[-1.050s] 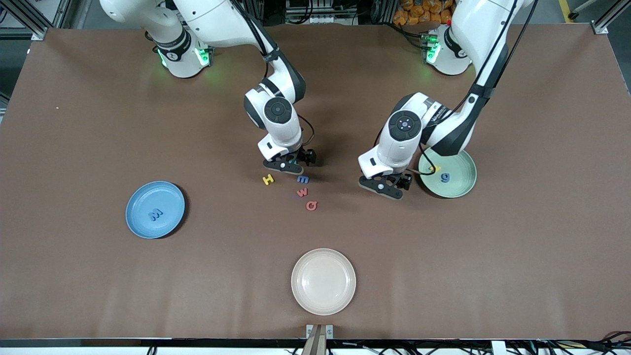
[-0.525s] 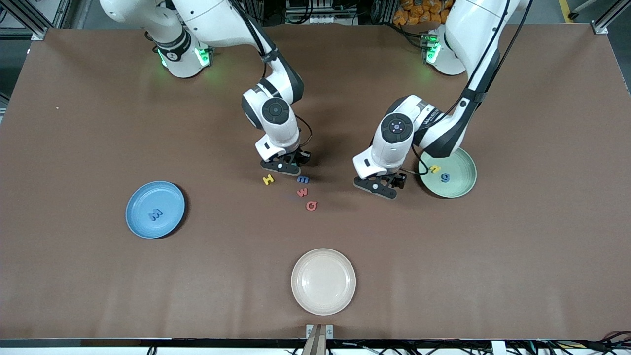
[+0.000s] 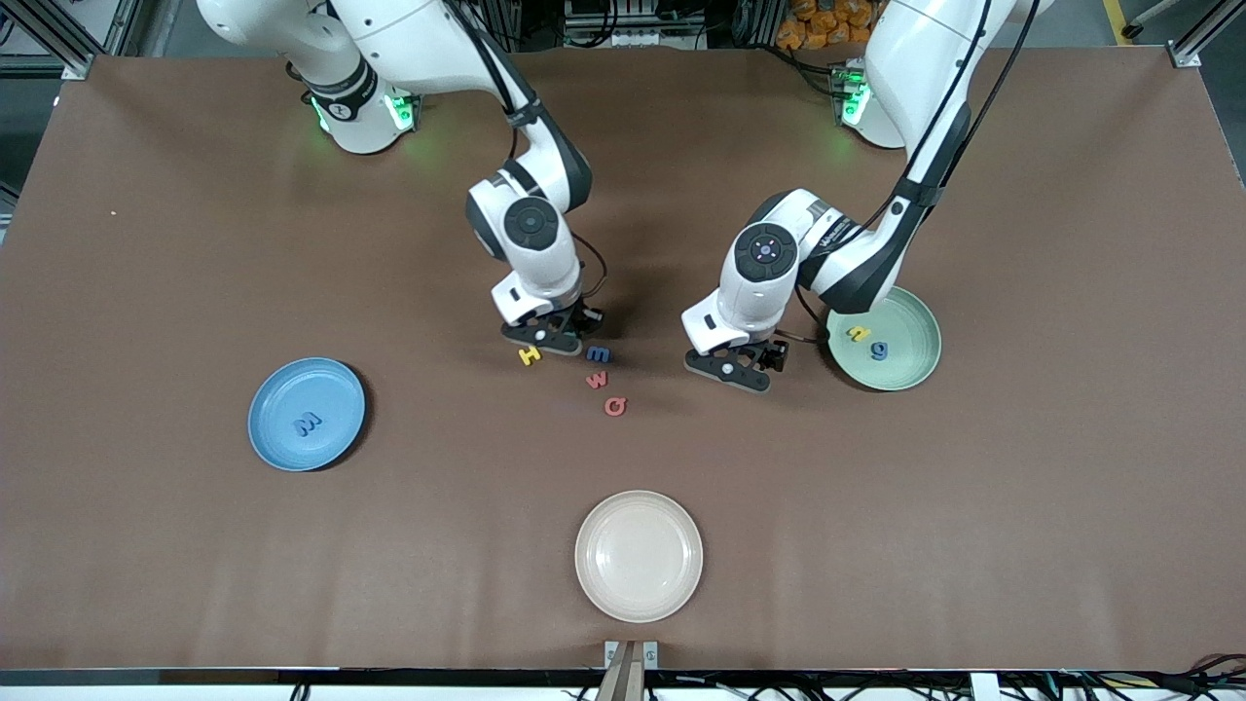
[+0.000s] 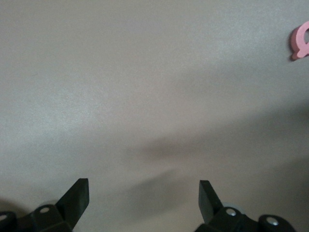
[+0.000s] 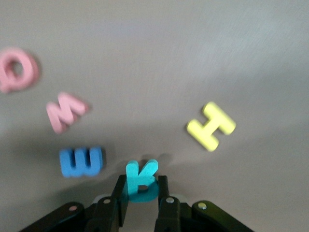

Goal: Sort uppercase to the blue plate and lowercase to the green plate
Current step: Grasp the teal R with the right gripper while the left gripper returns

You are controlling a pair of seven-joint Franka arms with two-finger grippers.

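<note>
Green R (image 5: pixel 141 180): clenched in right tool (image 5: pixel 141 192); blue plate (image 3: pixel 265 428) lies toward right arm's end. Left tool (image 4: pixel 144 193): released, waiting over bare tabletop (image 3: pixel 876 545).

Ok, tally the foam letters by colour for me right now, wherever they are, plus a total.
Yellow: 2, the H on the table and one on the green plate.
Blue: 3, the M on the blue plate, the m on the table, the g on the green plate.
Red: 2, the w and the Q.
Green: 1, the R in the right gripper.
Total: 8
</note>
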